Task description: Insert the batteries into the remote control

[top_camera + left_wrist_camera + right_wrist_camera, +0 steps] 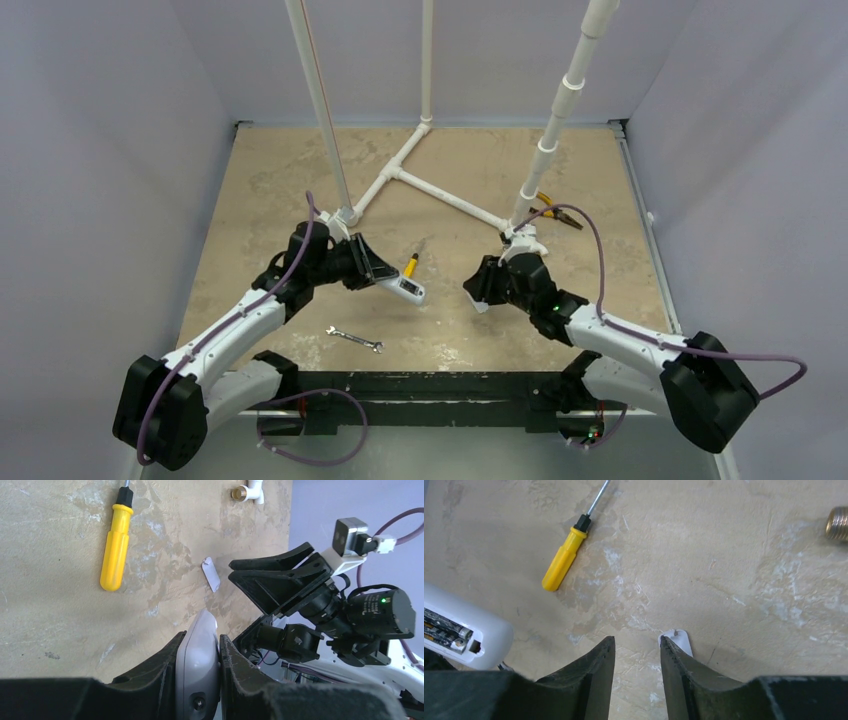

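Left claw (388, 277) clamps the remote control (409, 289), top view centre; right claw (477, 290) slightly parted, empty | left wrist: remote control bottom centre, screwdriver (116, 545) upper left | right wrist: remote control lower left (batteries (441, 625) in its bay), white tab (678, 639) just beside a finger.
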